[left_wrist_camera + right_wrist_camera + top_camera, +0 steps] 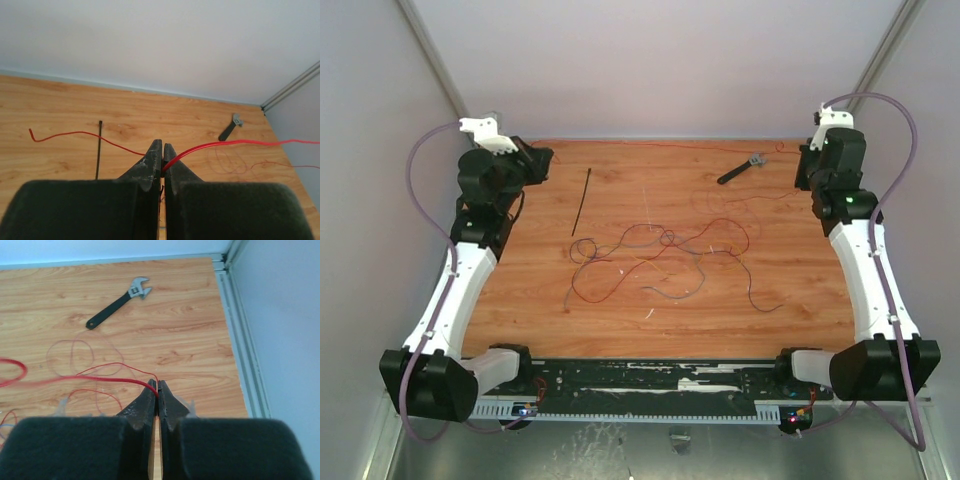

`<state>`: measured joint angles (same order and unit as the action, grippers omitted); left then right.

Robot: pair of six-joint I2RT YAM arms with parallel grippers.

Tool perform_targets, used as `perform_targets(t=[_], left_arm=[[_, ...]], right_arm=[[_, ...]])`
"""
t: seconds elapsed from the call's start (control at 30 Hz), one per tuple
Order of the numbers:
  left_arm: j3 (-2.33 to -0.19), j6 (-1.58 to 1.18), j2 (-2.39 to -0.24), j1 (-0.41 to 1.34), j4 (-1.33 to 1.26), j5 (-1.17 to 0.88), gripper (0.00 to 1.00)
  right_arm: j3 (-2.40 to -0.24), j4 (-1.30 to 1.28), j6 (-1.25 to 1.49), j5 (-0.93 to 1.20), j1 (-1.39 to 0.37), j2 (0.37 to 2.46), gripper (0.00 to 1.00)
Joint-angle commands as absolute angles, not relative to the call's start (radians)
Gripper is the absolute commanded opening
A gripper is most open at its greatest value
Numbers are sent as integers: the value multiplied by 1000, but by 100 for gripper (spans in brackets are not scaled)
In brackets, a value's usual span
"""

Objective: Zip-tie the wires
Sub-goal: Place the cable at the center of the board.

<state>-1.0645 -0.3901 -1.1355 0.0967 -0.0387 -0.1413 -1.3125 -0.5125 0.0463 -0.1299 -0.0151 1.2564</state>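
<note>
The wires [660, 255] lie in a loose tangle, mostly red, mid-table. One red wire [670, 146] runs slack along the back edge between both grippers. My left gripper [162, 147] is shut on that red wire [225, 144], which leaves the jaws on both sides. At the other end my right gripper [158, 385] is shut on the same red wire [100, 381]. From above, the left gripper [542, 160] is back left and the right gripper [803, 165] back right. The zip tie [581, 202], a thin black strip, lies flat right of the left gripper, and shows as the zip tie [98, 150] in the left wrist view.
A short black wrench with a grey head [740, 170] lies at the back right, near the right gripper, the same wrench [117, 302] in the right wrist view. White walls enclose the table on three sides, with a metal rail [240, 340] along the right edge.
</note>
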Motion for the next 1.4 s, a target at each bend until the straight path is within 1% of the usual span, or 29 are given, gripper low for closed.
perform_targets(t=[0.0, 0.17, 0.37, 0.53, 0.73, 0.97, 1.13, 1.37], left_arm=[[-1065, -415, -1102, 61, -31, -174, 0], [-1071, -437, -1113, 17, -14, -244, 0], [-1058, -454, -1114, 1, -8, -308, 0], [-984, -496, -1077, 2, 6, -450, 0], [-838, -531, -946, 2, 90, -506, 0], [-841, -620, -820, 2, 240, -526, 0], [-792, -745, -793, 2, 275, -634, 0], [-781, -719, -735, 2, 423, -613, 0]], right_arm=[[-1322, -505, 34, -229, 13, 1240, 0], [-1347, -473, 26, -289, 22, 1250, 0], [-1354, -474, 37, -210, 24, 1233, 0], [-1334, -619, 49, -111, 22, 1172, 0], [-1332, -777, 32, -142, 22, 1098, 0], [-1400, -966, 25, -124, 22, 1118, 0], [-1419, -1040, 30, -130, 23, 1130, 0], [-1437, -1081, 31, -119, 21, 1126, 0]])
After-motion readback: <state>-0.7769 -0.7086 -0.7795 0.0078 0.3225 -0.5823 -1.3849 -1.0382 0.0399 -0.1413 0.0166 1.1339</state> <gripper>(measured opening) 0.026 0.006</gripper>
